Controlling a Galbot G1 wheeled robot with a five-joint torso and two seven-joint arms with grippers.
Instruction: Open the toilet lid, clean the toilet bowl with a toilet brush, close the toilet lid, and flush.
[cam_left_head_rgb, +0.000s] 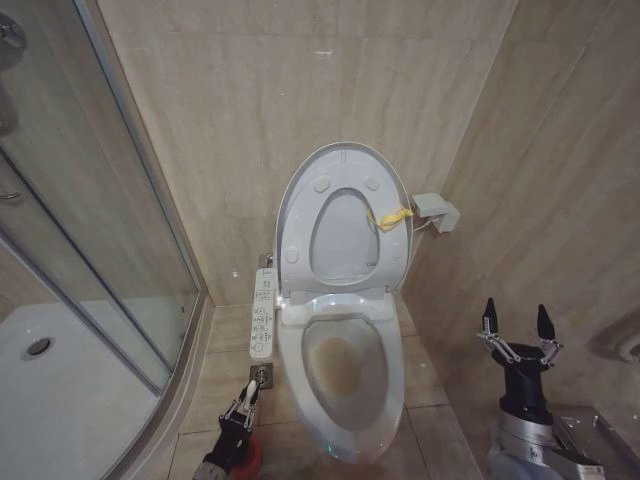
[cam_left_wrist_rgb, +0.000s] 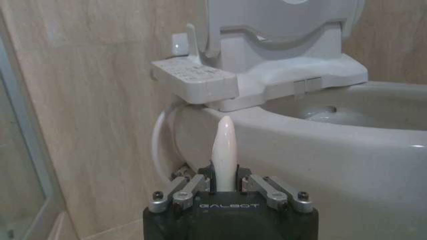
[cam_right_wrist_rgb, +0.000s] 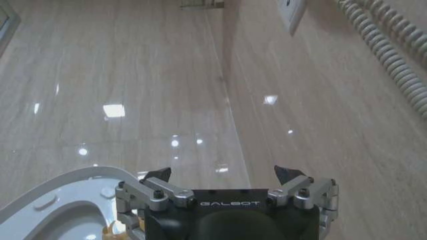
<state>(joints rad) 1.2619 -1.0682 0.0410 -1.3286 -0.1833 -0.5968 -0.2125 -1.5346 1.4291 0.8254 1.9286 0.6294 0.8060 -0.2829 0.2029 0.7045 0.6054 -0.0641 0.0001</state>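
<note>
The left gripper (cam_left_wrist_rgb: 225, 192) is clamping the upright toilet brush (cam_left_wrist_rgb: 224, 152) handle beside the toilet bowl (cam_left_head_rgb: 345, 370); the right gripper (cam_left_head_rgb: 518, 325) is idling, jaws wide.

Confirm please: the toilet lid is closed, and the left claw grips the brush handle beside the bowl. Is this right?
Not quite: the toilet lid stands open against the wall, as the head view shows. The left claw does grip the toilet brush handle beside the toilet bowl.
</note>
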